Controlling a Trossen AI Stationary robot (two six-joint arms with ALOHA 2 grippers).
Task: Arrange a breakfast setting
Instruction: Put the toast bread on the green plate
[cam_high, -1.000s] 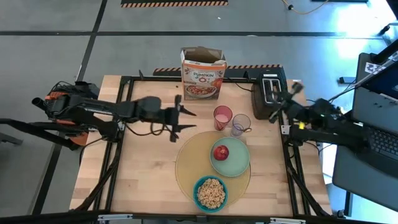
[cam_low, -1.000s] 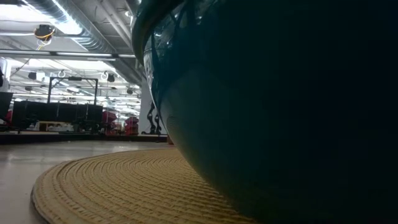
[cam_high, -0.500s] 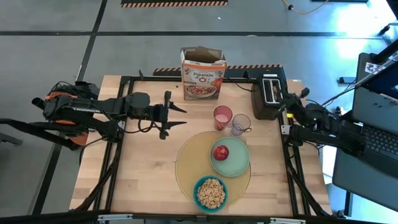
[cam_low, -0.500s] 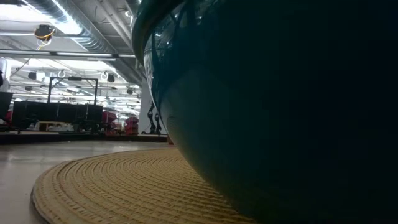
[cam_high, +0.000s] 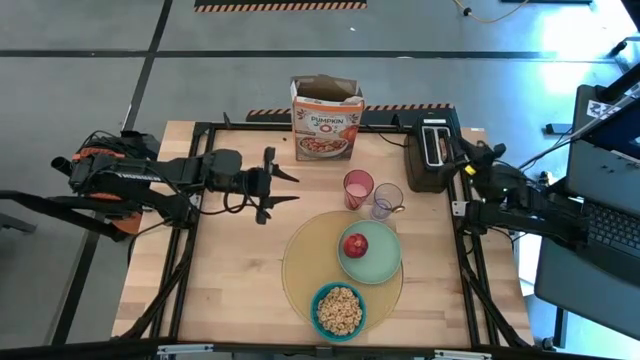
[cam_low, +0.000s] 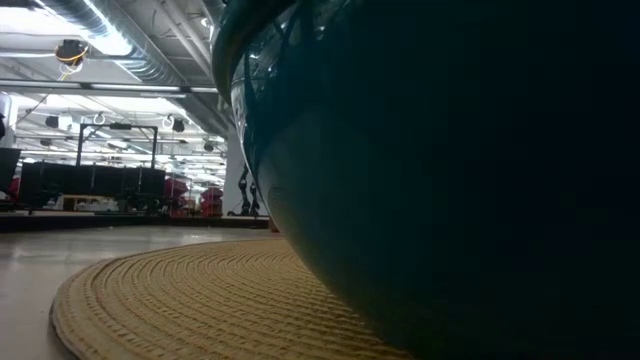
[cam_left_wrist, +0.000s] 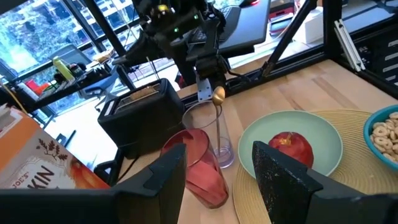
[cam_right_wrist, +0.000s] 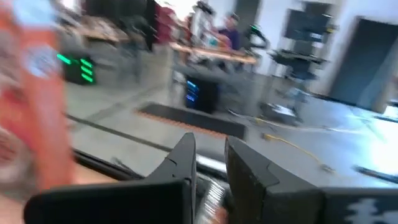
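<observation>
Left gripper (cam_high: 283, 186) hovering over bare wooden table (cam_high: 235, 270), fingers (cam_left_wrist: 283, 177) spread wide and holding nothing. Right gripper (cam_high: 462, 152) above the black toaster (cam_high: 432, 152) at the table's right rear, narrow gap between its fingers (cam_right_wrist: 183, 163), nothing seen held. Round yellow woven placemat (cam_high: 305, 262) carrying a pale green plate (cam_high: 381, 261) with a red apple (cam_high: 355, 245) on it, and a blue bowl (cam_high: 340, 310) of cereal (filling most of the low view). Just behind the mat, pink cup (cam_high: 357, 188) beside clear glass mug (cam_high: 386, 200). Gold spoon (cam_left_wrist: 218, 97) standing upright in the mug. Orange cereal box (cam_high: 326, 120) standing at the rear.
</observation>
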